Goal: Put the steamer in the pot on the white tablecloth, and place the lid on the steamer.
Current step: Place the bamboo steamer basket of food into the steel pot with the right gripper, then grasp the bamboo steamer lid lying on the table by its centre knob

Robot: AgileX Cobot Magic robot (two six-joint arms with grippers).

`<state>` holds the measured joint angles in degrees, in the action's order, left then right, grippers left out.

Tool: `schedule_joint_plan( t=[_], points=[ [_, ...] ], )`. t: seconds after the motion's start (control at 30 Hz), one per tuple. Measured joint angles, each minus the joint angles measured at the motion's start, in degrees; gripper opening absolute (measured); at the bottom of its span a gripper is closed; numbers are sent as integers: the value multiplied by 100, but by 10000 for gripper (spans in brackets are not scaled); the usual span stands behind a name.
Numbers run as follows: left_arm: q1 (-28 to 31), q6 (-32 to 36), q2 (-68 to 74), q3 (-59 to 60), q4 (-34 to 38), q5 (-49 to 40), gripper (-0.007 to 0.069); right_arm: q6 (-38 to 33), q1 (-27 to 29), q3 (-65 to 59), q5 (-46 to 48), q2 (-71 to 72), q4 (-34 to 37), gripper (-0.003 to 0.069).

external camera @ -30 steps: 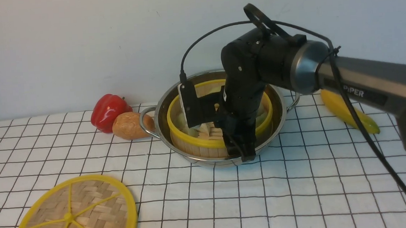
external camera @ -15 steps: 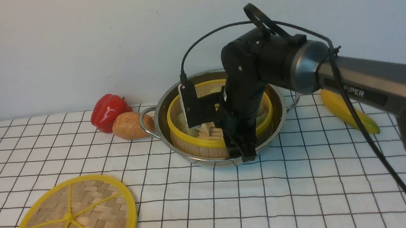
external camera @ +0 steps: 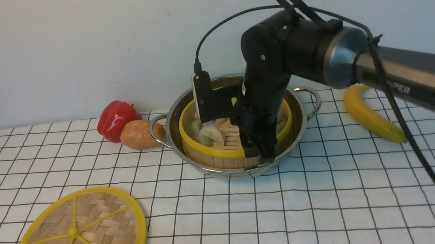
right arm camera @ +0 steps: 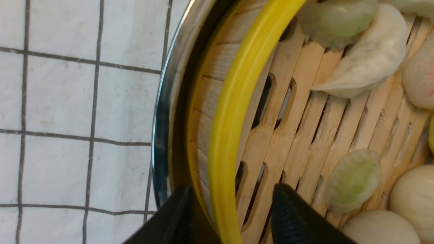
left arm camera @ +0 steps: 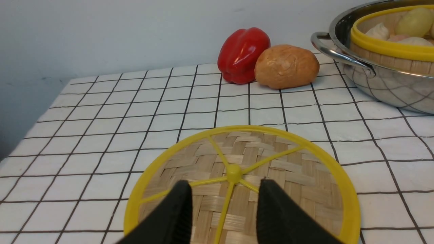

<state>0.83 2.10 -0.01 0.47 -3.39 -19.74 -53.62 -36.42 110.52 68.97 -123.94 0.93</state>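
The right claw [right arm camera: 230,200], spread astride the steamer's yellow rim, has risen a little since the earlier front views, whereas the lid [external camera: 76,233] lies as it did at the table's near left corner, with the left claw [left arm camera: 223,193] held short of it. The steamer [external camera: 223,152] stays seated inside the pot [external camera: 228,174], toward the far edge of the white tablecloth [external camera: 239,212]. If the right claw's fingers catch that rim while lifting, the steamer could tip and its dumplings [external camera: 212,132] slide.
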Motion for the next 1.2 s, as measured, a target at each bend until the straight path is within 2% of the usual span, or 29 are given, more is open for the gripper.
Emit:
schedule_joint_plan(
  t=[0.23,0.3,0.4,0.43,0.47,0.5,0.57,0.6,0.63,0.67,0.77,0.9,1.2],
  points=[
    [0,0,0,0,0,0,260,500,0,0,52,358,-588,330],
    [0,0,0,0,0,0,260,1109,0,0,107,664,-1102,312],
    [0,0,0,0,0,0,260,2154,0,0,122,1123,-1737,238],
    [0,0,0,0,0,0,260,2665,0,0,126,1382,-1955,182],
    [0,0,0,0,0,0,260,2754,0,0,126,1420,-1993,174],
    [0,0,0,0,0,0,260,3215,0,0,126,1609,-2176,129],
    [0,0,0,0,0,0,260,4622,0,0,133,2098,-2635,17],
    [0,0,0,0,0,0,260,5134,0,0,133,2279,-2809,-5],
    [0,0,0,0,0,0,260,5235,0,0,133,2349,-2878,-8],
    [0,0,0,0,0,0,260,5913,0,0,136,2581,-3119,-15],
    [0,0,0,0,0,0,260,7087,0,0,136,3036,-3562,-15],
    [0,0,0,0,0,0,260,7771,0,4,140,3510,-3899,-13],
    [0,0,0,0,0,0,260,8147,0,4,144,4255,-3877,-3]
  ],
)
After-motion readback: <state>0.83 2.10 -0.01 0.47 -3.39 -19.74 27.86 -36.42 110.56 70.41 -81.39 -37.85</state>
